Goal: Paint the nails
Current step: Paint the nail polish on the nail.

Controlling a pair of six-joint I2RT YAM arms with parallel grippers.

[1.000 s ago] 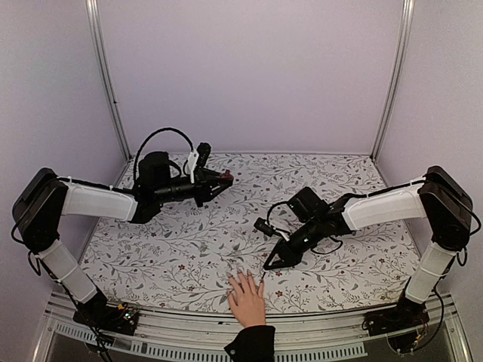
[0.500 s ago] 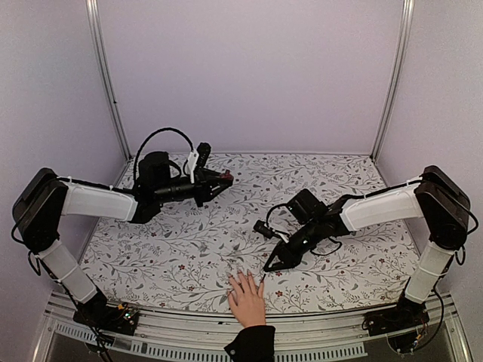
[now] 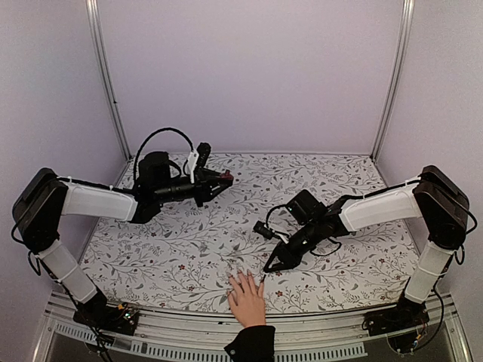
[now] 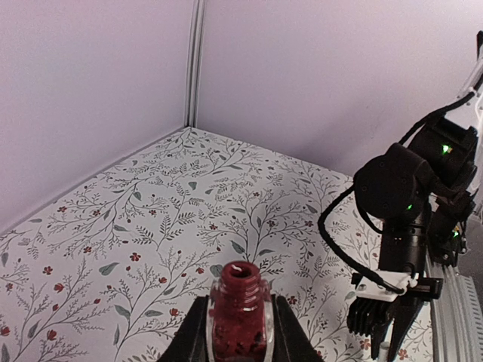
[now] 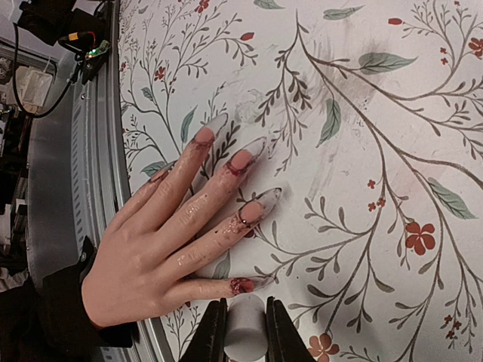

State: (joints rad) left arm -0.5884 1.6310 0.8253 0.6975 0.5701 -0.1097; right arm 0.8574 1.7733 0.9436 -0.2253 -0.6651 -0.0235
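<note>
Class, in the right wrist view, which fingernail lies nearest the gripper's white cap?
The nail on the lowest finger, red-smeared, just above the white cap in the right gripper; the others sit higher up.

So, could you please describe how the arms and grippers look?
The left arm and right arm have white casings with black joints. A black cable loops over the left wrist; thinner ones by the right. The left gripper and right gripper are black with tapering fingers.
</note>
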